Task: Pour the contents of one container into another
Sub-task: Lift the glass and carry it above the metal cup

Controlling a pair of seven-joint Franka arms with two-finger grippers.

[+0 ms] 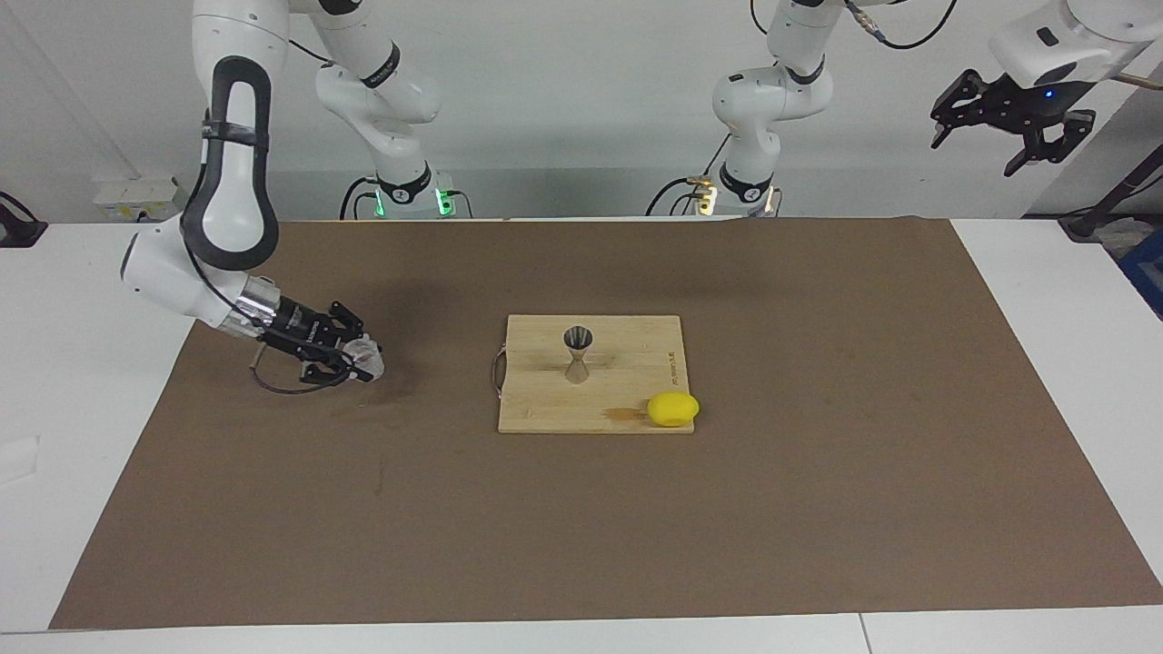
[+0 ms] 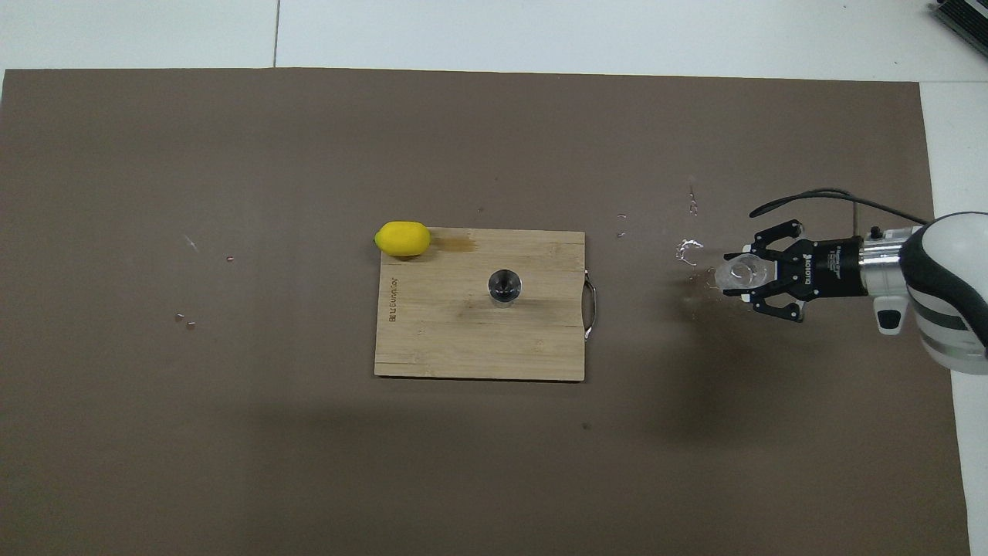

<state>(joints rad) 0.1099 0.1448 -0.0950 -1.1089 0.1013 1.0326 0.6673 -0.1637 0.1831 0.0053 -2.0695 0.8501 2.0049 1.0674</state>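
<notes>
My right gripper (image 1: 362, 361) (image 2: 742, 274) is shut on the small clear glass cup (image 1: 366, 358) (image 2: 739, 272) and holds it just above the brown mat at the right arm's end of the table. The silvery hourglass jigger (image 1: 578, 352) (image 2: 504, 286) stands upright on the wooden cutting board (image 1: 627, 395) (image 2: 448, 340) in the middle of the table, well apart from the cup. High up past the mat's edge at the left arm's end, my left gripper (image 1: 1015, 127) hangs open and waits; the overhead view does not show it.
A yellow lemon (image 1: 673, 409) (image 2: 402, 238) lies at the board's corner farthest from the robots, toward the left arm's end. Small wet drops (image 2: 689, 249) glint on the mat between the board and the cup.
</notes>
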